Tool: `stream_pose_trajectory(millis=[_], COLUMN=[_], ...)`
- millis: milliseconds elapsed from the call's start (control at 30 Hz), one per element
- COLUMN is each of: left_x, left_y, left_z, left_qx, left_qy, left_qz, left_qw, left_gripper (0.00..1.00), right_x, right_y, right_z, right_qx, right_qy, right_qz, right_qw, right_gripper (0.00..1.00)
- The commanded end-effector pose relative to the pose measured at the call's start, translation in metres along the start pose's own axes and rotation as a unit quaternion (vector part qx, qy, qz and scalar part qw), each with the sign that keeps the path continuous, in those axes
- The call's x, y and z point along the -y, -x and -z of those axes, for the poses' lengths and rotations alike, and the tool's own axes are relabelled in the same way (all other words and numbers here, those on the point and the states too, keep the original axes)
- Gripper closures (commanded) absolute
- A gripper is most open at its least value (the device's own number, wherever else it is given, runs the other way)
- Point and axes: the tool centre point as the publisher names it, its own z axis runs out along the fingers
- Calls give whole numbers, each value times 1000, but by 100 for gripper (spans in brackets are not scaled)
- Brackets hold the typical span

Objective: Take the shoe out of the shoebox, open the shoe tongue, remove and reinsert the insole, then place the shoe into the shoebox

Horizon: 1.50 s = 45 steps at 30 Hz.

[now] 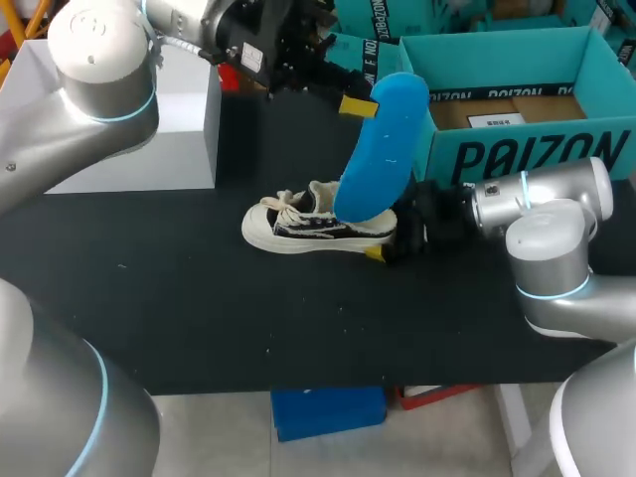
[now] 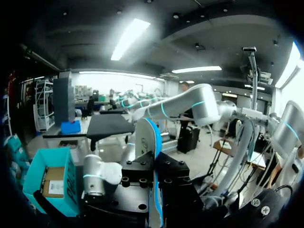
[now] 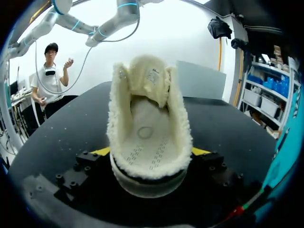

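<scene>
Shoe (image 1: 318, 224) held at heel, insole above

The shoe stands on the black desk (image 1: 199, 308) beside the shoebox (image 1: 527, 149), its heel clamped in my right gripper (image 3: 151, 154). My left gripper (image 1: 360, 104) pinches the blue insole (image 1: 383, 139), whose lower end reaches the shoe's opening.

- The blue insole (image 1: 383, 149) hid part of the back of the shoe (image 1: 293, 227).
- The shoe hid most of the yellow tips of the right gripper (image 3: 149, 159).
- One corner of the shoebox (image 1: 517, 154) was cut off.

shoe (image 1: 316, 227): on table (image 1: 199, 308) | shoebox (image 1: 517, 154): behind shoe, right | insole (image 1: 381, 149): over shoe, before shoebox
</scene>
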Motion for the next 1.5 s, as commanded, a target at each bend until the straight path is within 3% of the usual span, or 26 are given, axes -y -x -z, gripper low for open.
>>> stream_pose_trajectory(millis=[33,100,667,700,800,967,1500], left_x=[1,-1,-1,-4,-7,-3,10], left_y=[-21,-25,-25,-27,-30,-29,-47], left_z=[-4,-7,-7,-2,9,21,41], left_qx=[-46,-87,-87,-85,-70,-47,46], left_qy=[-51,-78,-78,-111,-163,-193,-211], left_qz=[-6,2,2,10,34,69,128], left_qw=[998,993,993,990,984,978,968], left_gripper=[100,100,100,100,100,100,100], right_x=[0,0,0,0,0,0,0], right_y=[0,0,0,0,0,0,0], right_z=[-3,-3,-3,-3,-3,-3,-3], right_qx=[0,0,0,0,0,0,0], right_qy=[-1,-1,-1,-1,-1,-1,-1], right_qz=[-1,-1,-1,-1,-1,-1,-1], right_qw=[1000,1000,1000,1000,1000,1000,1000], right_gripper=[100,100,100,100,100,100,100])
